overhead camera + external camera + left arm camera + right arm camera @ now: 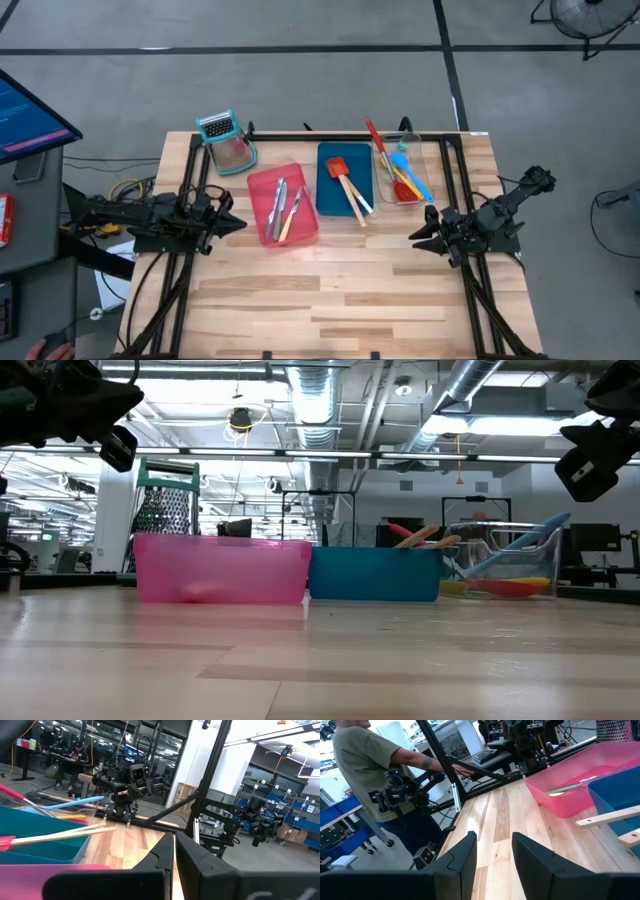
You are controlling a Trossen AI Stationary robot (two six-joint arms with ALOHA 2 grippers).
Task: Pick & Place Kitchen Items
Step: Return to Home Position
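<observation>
while both arms are held above the table, one at each side, you have the left hand near the left edge. it points inward toward the pink tray, its two fingers drawn together to a thin slit with nothing between them. your right hand faces it from near the right edge, just below the clear tray as the high view shows it. its fingers are parted by a plain gap and it holds nothing. both hands are well apart from the utensils. the three trays stand side by side across the far middle of the table: pink on the left, the blue tray in the middle, clear on the right. the slim knives lie together lengthwise inside the pink tray. the wooden-handled spatulas lie in the blue tray, the red head toward the far end and the handles resting over the near right rim. the long red spoon sits in the clear tray with its handle sticking out past the far rim, and the blue spoon lies slanted beside it. a grater stands just beyond the pink tray's far left corner. in the right wrist view a person in an olive shirt stands beside the table's frame.
</observation>
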